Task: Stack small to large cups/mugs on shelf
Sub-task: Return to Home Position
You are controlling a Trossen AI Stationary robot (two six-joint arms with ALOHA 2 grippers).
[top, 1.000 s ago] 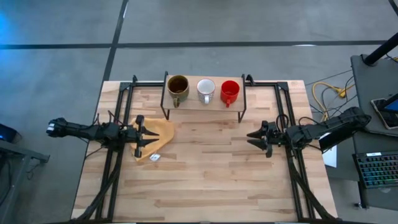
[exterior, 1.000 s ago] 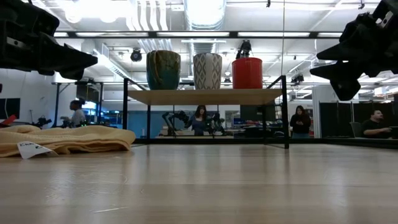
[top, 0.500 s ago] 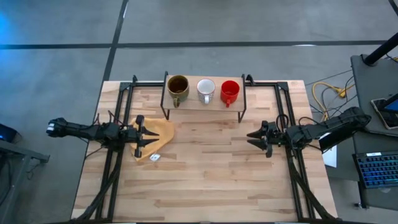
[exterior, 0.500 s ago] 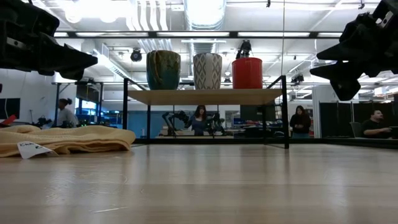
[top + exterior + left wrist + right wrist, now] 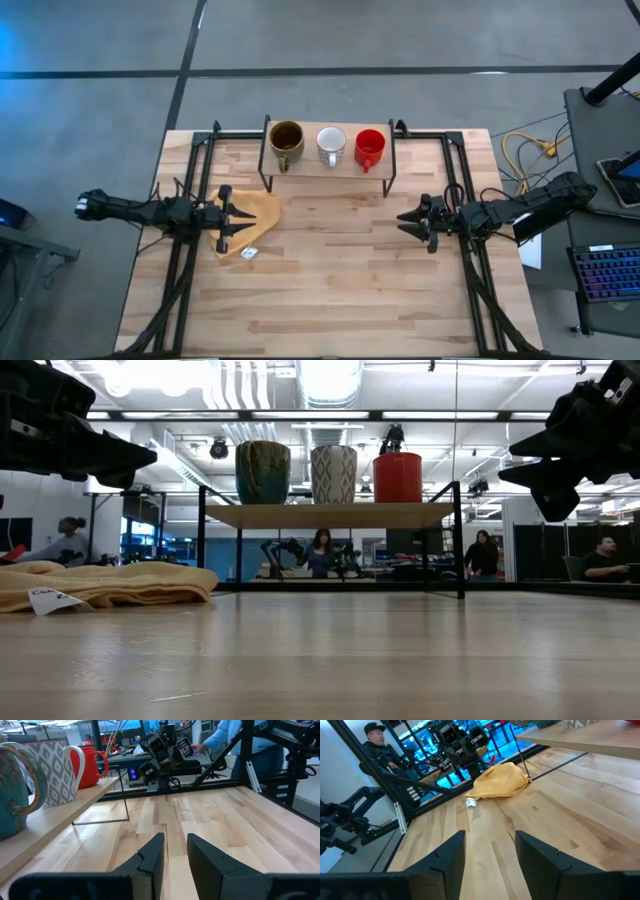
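Three mugs stand side by side on their bases on the shelf, a light-wood board on thin black legs at the table's far middle. They are brown-olive, white and red. The low view shows them upright: olive, white patterned, red. My left gripper hovers above a yellow cloth at the left, slightly open and empty. My right gripper hovers at the right, open and empty. Both point toward the table's middle.
A crumpled yellow cloth with a white tag lies on the table under my left gripper, beside the shelf's left legs. Bare wood lies between the grippers and toward the near edge. People show in the room behind.
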